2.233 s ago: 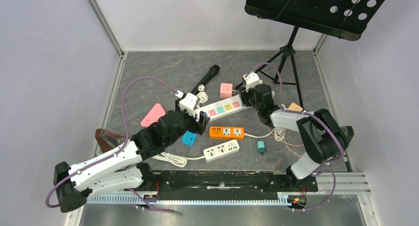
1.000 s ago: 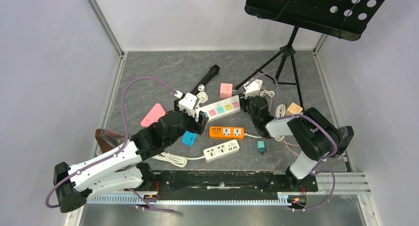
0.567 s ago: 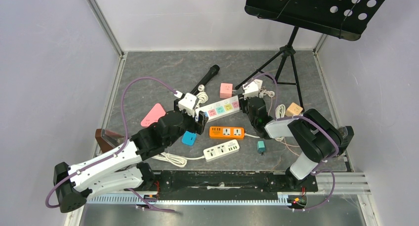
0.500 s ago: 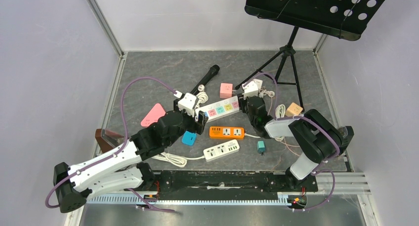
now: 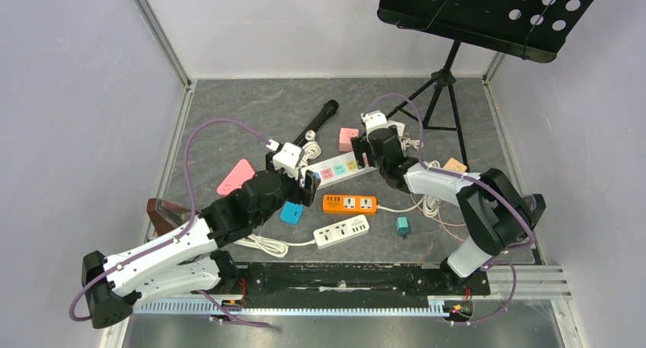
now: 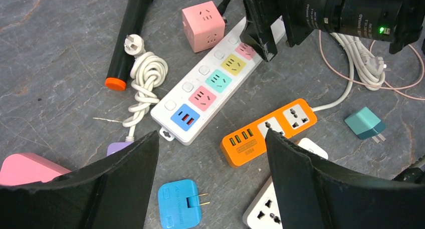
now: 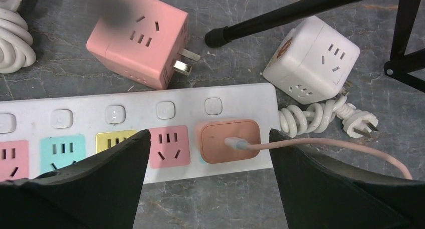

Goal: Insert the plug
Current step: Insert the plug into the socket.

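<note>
Plug [image 7: 230, 141] was seen seated in the end socket of the white power strip [image 7: 150, 106], just beside the pink socket. Its face looked raised above the strip. A thin pink cable [image 7: 326, 145] was seen running off to the right from it.

Right gripper [image 7: 208, 134] was held over that end of the strip, fingers spread wide, with nothing between them. The plug was framed between the two fingers, not touched by either. Contact with the strip couldn't be judged from the left wrist view.

Left gripper [image 6: 211, 136] was also spread apart and empty, held above the table near the strip's USB end.

Other items noted:
- pink cube adapter [image 7: 138, 36] lying just beyond the strip, prongs pointing right
- white cube adapter [image 7: 310, 58] near the strip's end, its coiled cord [image 7: 321, 113] beside it
- music stand leg [image 7: 300, 8] crossing behind the white cube
- orange power strip [image 6: 270, 131] near the white strip, on the near side
- blue adapter [image 6: 179, 213] and teal adapter [image 6: 365, 123] loose on the table, well apart
</note>
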